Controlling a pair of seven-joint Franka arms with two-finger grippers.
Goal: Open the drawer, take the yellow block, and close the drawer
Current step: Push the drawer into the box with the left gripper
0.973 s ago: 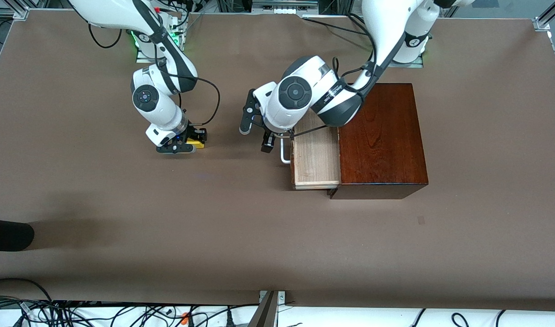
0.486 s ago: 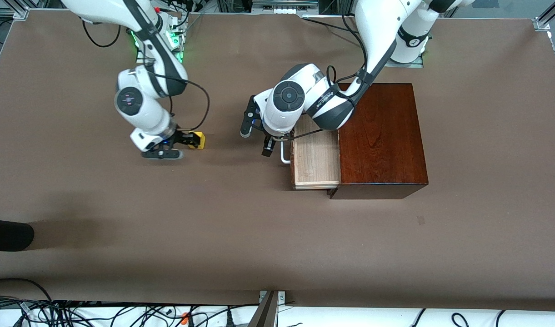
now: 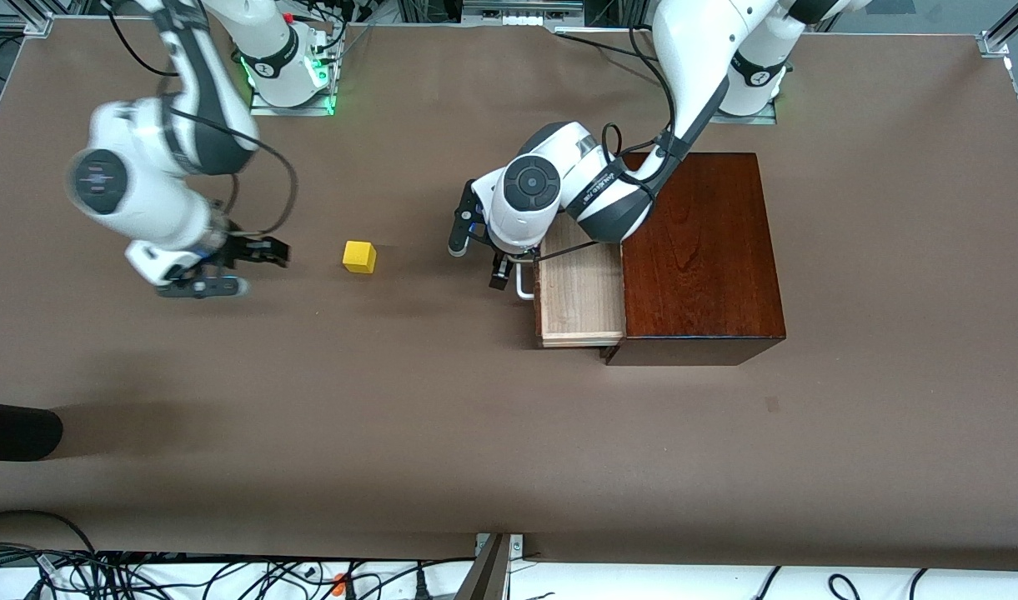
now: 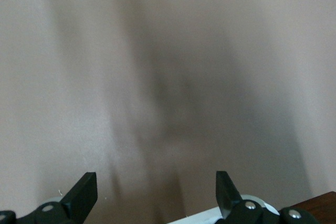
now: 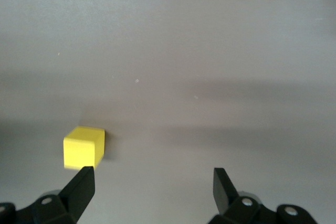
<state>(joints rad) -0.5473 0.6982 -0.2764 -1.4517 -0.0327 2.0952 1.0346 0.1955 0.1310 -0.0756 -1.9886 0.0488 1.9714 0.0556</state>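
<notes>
yellow block [image 3: 359, 257] out on the bare table between both arms, well apart from the right gripper [image 3: 240, 263], which hangs spread and empty toward the right arm's end. drawer [image 3: 581, 292] pulled out of the wooden box [image 3: 699, 250], nothing visible inside. left gripper [image 3: 478, 260] spread wide just beside the white handle [image 3: 521, 279], probably lined up to push it shut.

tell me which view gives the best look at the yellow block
The right wrist view: the yellow block shows large, top and side faces visible, alone on the table, just ahead of the open right end effector. The front view shows it small, between both arms. The left wrist view does not show it.
</notes>
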